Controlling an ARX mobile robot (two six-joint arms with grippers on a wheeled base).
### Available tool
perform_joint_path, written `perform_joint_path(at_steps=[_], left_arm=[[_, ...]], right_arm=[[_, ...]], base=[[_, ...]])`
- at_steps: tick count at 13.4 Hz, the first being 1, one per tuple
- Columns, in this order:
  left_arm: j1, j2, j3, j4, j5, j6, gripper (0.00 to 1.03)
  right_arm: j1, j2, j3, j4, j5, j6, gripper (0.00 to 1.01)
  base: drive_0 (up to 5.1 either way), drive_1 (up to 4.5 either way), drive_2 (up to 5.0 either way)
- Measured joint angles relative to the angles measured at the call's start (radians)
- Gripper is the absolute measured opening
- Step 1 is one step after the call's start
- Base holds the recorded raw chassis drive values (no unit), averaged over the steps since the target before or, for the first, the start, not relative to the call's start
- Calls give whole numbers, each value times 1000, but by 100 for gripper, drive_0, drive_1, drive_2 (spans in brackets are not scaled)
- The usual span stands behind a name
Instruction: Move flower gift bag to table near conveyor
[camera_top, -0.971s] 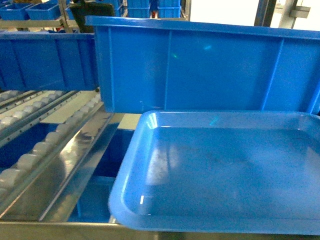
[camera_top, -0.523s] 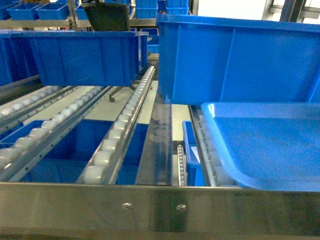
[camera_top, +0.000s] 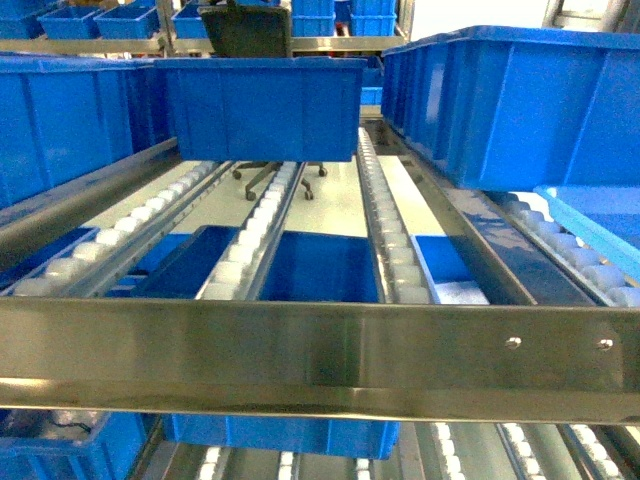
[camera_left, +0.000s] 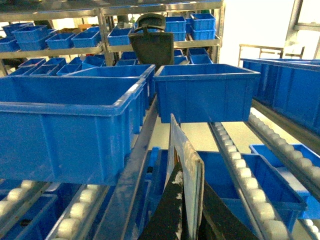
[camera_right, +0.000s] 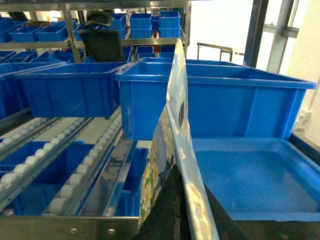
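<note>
The flower gift bag (camera_right: 172, 150) rises edge-on in the right wrist view, its lower end pinched between the right fingers (camera_right: 165, 210), just in front of a large blue bin (camera_right: 225, 102) and beside a glossy blue tray (camera_right: 250, 177). In the left wrist view the left fingers (camera_left: 172, 210) grip a thin pale sheet (camera_left: 185, 170) standing upright (what it is cannot be told). The conveyor (camera_top: 300, 345) fills the head view: a steel front rail, sloping rows of white rollers (camera_top: 380, 215) behind it, more bins on top. An office chair (camera_top: 250, 35) stands beyond the conveyor.
</note>
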Motion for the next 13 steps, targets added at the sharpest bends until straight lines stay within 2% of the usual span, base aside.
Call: perform_joint_path(at_steps=[13], left_arm=[[0,0,0,0,0,0,2]], right_arm=[[0,-1,0,-1,0,0,2]], base=[[-463,74,391]])
